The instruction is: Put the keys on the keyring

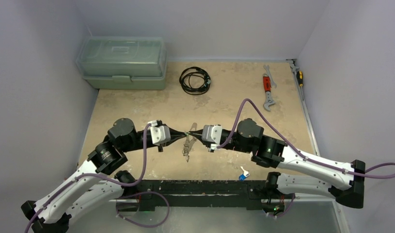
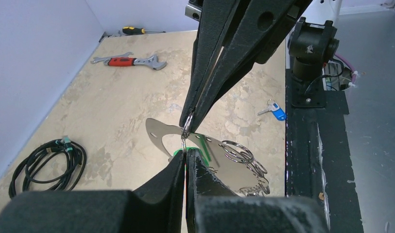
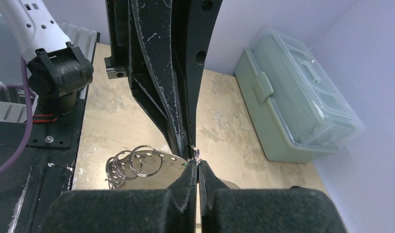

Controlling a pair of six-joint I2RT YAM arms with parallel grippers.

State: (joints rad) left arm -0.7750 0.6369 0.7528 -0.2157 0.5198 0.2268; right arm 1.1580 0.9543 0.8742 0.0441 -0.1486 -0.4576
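Observation:
Both grippers meet tip to tip above the middle of the table. My left gripper (image 1: 184, 133) (image 2: 186, 154) and my right gripper (image 1: 195, 134) (image 3: 197, 164) are each shut on one small silver split ring (image 2: 184, 137) (image 3: 197, 155). From it hangs the keyring, which looks like a flat silvery plate with holes (image 2: 159, 133) (image 3: 166, 177) carrying several more split rings (image 2: 236, 150) (image 3: 144, 161). A bit of green (image 2: 178, 153) shows behind my left fingertip. One blue-headed key (image 1: 242, 175) (image 2: 275, 112) lies on the table near the front edge.
A green plastic toolbox (image 1: 122, 63) stands at the back left. A black cable coil (image 1: 195, 80) lies at the back middle. A red-handled wrench (image 1: 267, 87) and a screwdriver (image 1: 298, 75) lie at the back right. A black base rail (image 1: 200, 187) runs along the near edge.

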